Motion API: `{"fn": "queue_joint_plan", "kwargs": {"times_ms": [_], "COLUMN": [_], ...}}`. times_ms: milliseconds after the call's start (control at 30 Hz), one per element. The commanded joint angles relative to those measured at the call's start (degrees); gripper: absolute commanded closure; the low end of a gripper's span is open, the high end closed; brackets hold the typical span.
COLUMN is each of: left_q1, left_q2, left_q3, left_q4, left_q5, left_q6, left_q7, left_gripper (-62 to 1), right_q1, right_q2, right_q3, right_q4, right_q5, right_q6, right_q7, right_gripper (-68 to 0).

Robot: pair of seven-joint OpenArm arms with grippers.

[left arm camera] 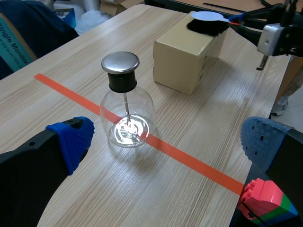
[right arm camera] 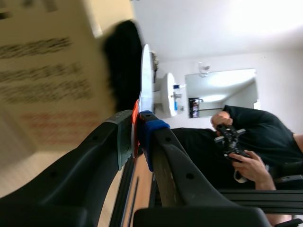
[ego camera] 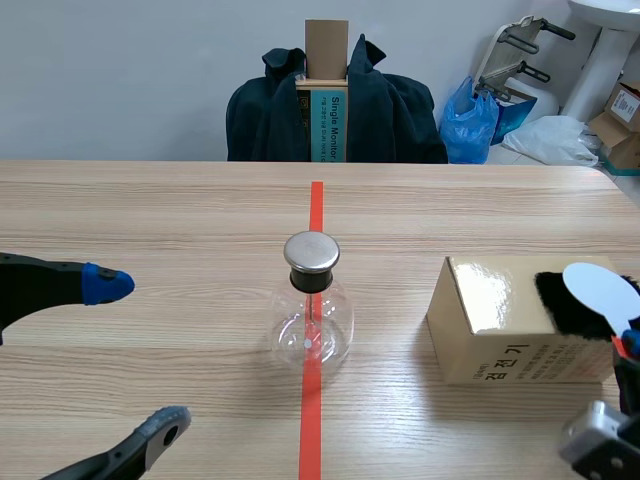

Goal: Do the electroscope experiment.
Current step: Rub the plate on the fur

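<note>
My left gripper [left arm camera: 168,137] stood released, the electroscope [left arm camera: 125,101] ahead. The right wrist view confirmed my right gripper [right arm camera: 137,130] clenched on the white paddle [right arm camera: 146,80].

Makeshift lab or office room, taped wooden table [ego camera: 150,210], dark jacket [ego camera: 400,115], cardboard boxes [ego camera: 622,110], blue bag [ego camera: 468,122]
</note>
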Motion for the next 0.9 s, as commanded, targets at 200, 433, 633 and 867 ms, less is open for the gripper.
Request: {"fn": "queue_joint_plan", "kwargs": {"times_ms": [200,433,633,867], "left_q1": [-0.3,-0.3,-0.3,-0.3], "left_q2": [0.5,0.5,0.5,0.5], "left_q3": [0.5,0.5,0.5,0.5], "left_q4": [0.2,0.2,0.2,0.2], "left_q5": [-0.4,-0.4,-0.4,-0.4], "left_q6": [-0.1,-0.1,-0.1,-0.1], "left_q7": [-0.8,-0.8,-0.8,-0.8], "left_gripper": [-62.3,-62.3,-62.3,-62.3], "right_q1": [-2.0,-1.9,-1.9,-1.9], "right_q2": [0.9,0.9,0.9,0.9], "right_q3": [1.4,1.2,2.1,1.5], "right_q4": [1.5,1.5,1.5,1.5], "right_q5": [1.4,-0.3,-0.3,-1.3], "right_q6": [-0.1,2.0,2.5,1.3], "right_q7": [-0.1,4.6,-3.7,-4.2], "right_gripper": [-0.8,-0.8,-0.8,-0.8]}}
